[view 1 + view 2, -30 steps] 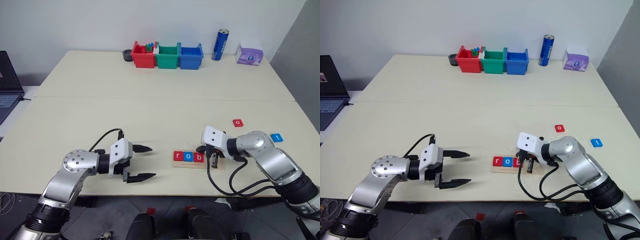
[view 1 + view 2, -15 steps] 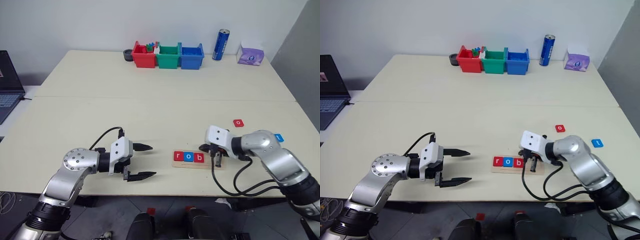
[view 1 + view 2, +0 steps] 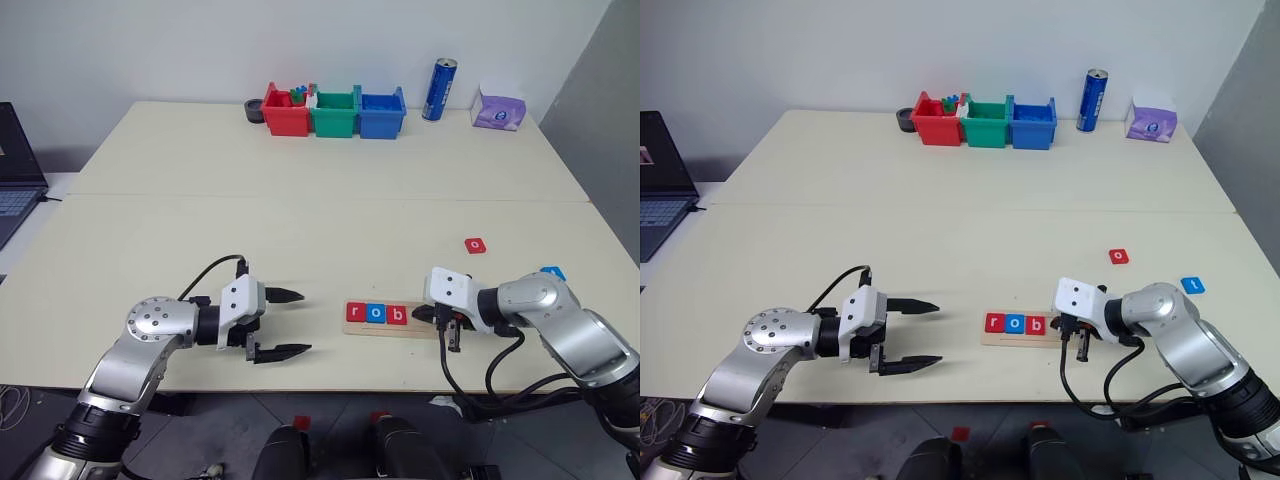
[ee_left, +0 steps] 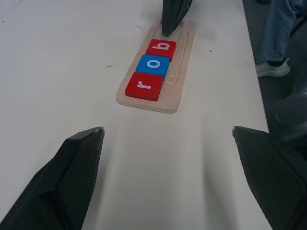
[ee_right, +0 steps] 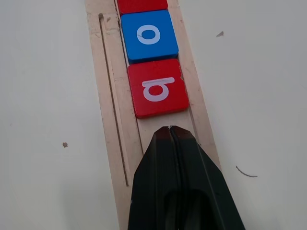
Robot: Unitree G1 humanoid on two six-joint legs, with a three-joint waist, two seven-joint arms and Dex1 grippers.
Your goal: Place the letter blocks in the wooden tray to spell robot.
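Wooden tray (image 3: pixel 392 322) = long narrow pale wood strip w/ shallow groove, lying flat near front edge of the cream table (image 3: pixel 300 215), between my two arms. Three letter blocks sit in it side by side, touching: red r (image 3: pixel 355 312), blue o (image 3: pixel 376 313), red b (image 3: pixel 397 315), all flat square tiles w/ white lowercase letters, filling the tray's left part; the right part is bare wood. A thin slot runs along the tray beside the tiles, seen in my right wrist view. Two more blocks lie loose on the table to the right, well apart from the tray: a red o (image 3: pixel 475 244) further back and a blue tile (image 3: pixel 1192 285) w/ white t near my right forearm. My right gripper (image 3: pixel 447 322) has fingers pressed together, pinching nothing, tip over the tray's bare end just beside the b, can't tell if it touches the wood. My left gripper (image 3: pixel 283 323) has fingers spread wide, empty, pointing toward the tray from the left, apart from it. At the table's far edge: red bin (image 3: pixel 287 111), green bin (image 3: pixel 335 112), blue bin (image 3: pixel 382 113) in a row, blue can (image 3: pixel 440 89) and purple tissue pack (image 3: pixel 499 110) to their right. Laptop (image 3: pixel 15 165) at far left.
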